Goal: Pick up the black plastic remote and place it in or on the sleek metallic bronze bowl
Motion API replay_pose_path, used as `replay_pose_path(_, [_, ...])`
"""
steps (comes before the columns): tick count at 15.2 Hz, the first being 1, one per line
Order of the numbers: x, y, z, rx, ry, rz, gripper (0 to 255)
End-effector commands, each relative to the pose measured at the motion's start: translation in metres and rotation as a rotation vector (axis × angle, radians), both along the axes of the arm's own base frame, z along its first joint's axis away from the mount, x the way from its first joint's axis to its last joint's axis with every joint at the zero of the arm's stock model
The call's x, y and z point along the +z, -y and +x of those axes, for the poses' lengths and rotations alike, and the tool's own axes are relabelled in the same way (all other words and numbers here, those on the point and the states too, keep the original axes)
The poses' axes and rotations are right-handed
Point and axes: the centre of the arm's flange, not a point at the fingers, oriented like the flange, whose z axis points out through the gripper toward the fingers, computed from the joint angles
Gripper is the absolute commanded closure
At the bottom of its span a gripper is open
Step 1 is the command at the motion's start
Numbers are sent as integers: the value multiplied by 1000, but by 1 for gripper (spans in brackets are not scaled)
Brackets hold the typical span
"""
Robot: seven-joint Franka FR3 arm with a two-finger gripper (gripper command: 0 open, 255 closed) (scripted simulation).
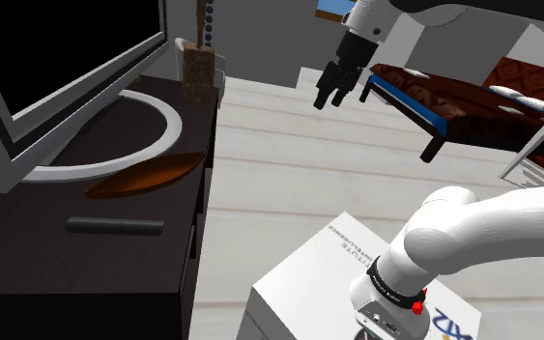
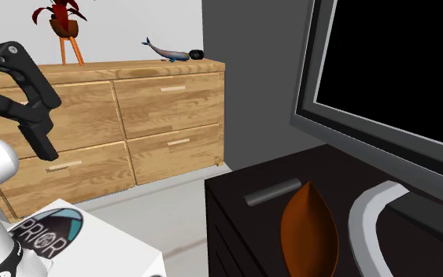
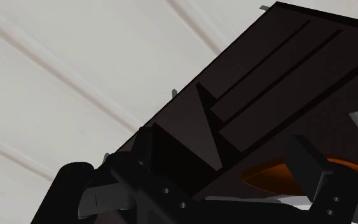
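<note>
In the shoulder view, a big TV (image 1: 57, 68) stands at the left on a dark worktop (image 1: 28, 280). The remote (image 1: 115, 225) lies flat on this worktop. It is a long, thin, dark bar. Just beyond it, not touching, sits the brown bowl (image 1: 149, 176), wide and shallow. Far to the right, the tool (image 1: 330, 97) hangs high over the pale floor (image 1: 289, 184), well apart from both. Its two fingers are spread, with nothing between them. The remote is probably light and stiff, with smooth sides that may slip. I think the best hold is across its narrow sides, at the middle, so it does not tip.
</note>
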Motion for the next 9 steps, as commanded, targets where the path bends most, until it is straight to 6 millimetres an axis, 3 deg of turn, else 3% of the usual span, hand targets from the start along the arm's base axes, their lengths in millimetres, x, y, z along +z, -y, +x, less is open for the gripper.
replay_pose_path(1, [0, 0, 0, 0, 0, 0, 0])
replay_pose_path(9, [-44, -76, 63, 150, -22, -13, 0])
